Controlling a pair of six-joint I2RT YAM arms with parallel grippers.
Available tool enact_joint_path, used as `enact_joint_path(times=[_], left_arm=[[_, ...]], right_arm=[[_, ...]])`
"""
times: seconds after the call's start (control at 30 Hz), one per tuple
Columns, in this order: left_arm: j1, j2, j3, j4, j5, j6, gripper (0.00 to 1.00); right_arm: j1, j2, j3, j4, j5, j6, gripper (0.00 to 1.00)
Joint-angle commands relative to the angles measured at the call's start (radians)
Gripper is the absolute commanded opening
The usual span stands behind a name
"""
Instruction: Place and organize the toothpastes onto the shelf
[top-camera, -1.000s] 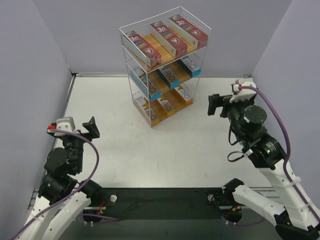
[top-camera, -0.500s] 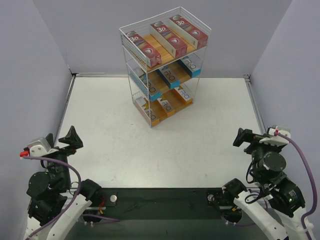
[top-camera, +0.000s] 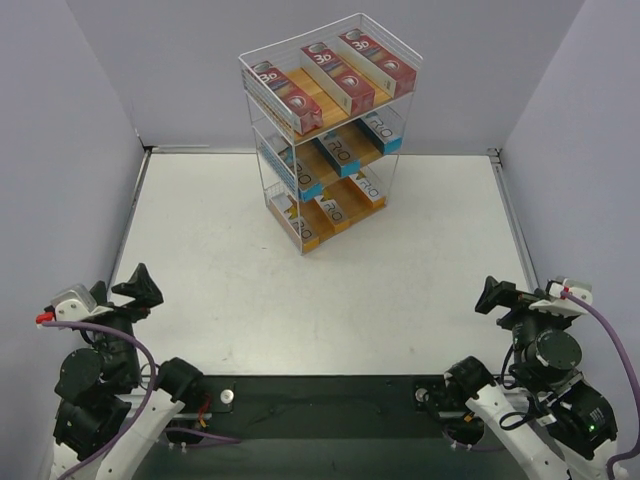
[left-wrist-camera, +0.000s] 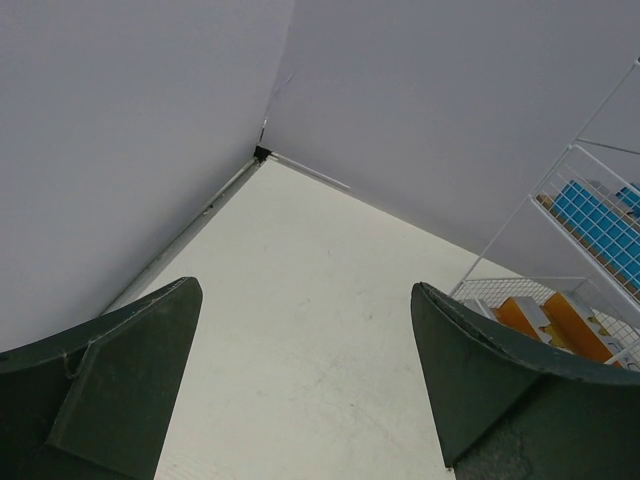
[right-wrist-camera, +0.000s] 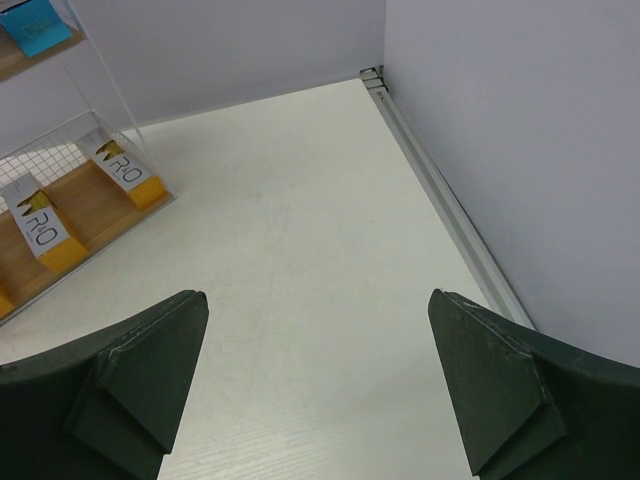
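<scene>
- Nearest me, the left gripper (top-camera: 140, 287) and right gripper (top-camera: 497, 295) sit by their bases, fingers spread, holding nothing.
- A second ago both reached further out; they have pulled back.
- Far off, about midway between them, the toothpastes (top-camera: 335, 78) lie three to a tier on the shelf (top-camera: 313, 95), long axes slanting towards the near right.

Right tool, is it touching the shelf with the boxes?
Apart. The top view shows the right tool, open, far from the shelf, with white table between them.
</scene>
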Motion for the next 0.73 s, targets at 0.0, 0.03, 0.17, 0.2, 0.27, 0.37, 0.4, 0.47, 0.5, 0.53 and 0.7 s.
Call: enact_joint_path(times=[0.0, 0.03, 0.17, 0.2, 0.27, 0.37, 0.4, 0.47, 0.5, 0.53, 0.7], left_arm=[[0.004, -0.014, 0.025, -0.049, -0.015, -0.033, 0.98], [0.004, -0.014, 0.027, -0.054, -0.015, -0.036, 0.97], [0.004, -0.019, 0.024, -0.062, -0.021, -0.068, 0.97], [0.004, -0.022, 0.022, -0.059, -0.023, -0.073, 0.97], [0.004, -0.022, 0.016, -0.056, -0.023, -0.088, 0.97], [0.004, -0.016, 0.011, -0.049, -0.024, -0.089, 0.97], [0.004, -0.013, 0.013, -0.051, -0.029, -0.089, 0.97], [0.004, -0.011, 0.017, -0.046, -0.03, -0.084, 0.97], [0.005, -0.011, 0.02, -0.039, -0.032, -0.078, 0.97], [0.004, -0.011, 0.023, -0.037, -0.035, -0.066, 0.97], [0.004, -0.011, 0.054, -0.022, -0.037, -0.039, 0.97]], right_arm=[[-0.002, -0.03, 0.004, -0.003, 0.005, -0.027, 1.0], [-0.002, -0.042, 0.004, -0.003, 0.005, -0.028, 1.0], [-0.002, -0.06, 0.01, -0.003, -0.001, -0.045, 1.0], [-0.002, -0.06, 0.01, -0.003, -0.002, -0.051, 1.0], [0.0, -0.064, 0.014, -0.003, 0.001, -0.059, 1.0], [0.001, -0.065, 0.016, -0.003, 0.004, -0.062, 1.0], [0.001, -0.067, 0.016, -0.003, 0.004, -0.06, 1.0], [0.003, -0.07, 0.016, -0.003, 0.002, -0.057, 1.0], [0.004, -0.071, 0.016, -0.003, 0.002, -0.057, 1.0], [0.004, -0.076, 0.016, -0.003, 0.002, -0.057, 1.0], [0.012, -0.093, 0.024, -0.003, 0.005, -0.06, 1.0]])
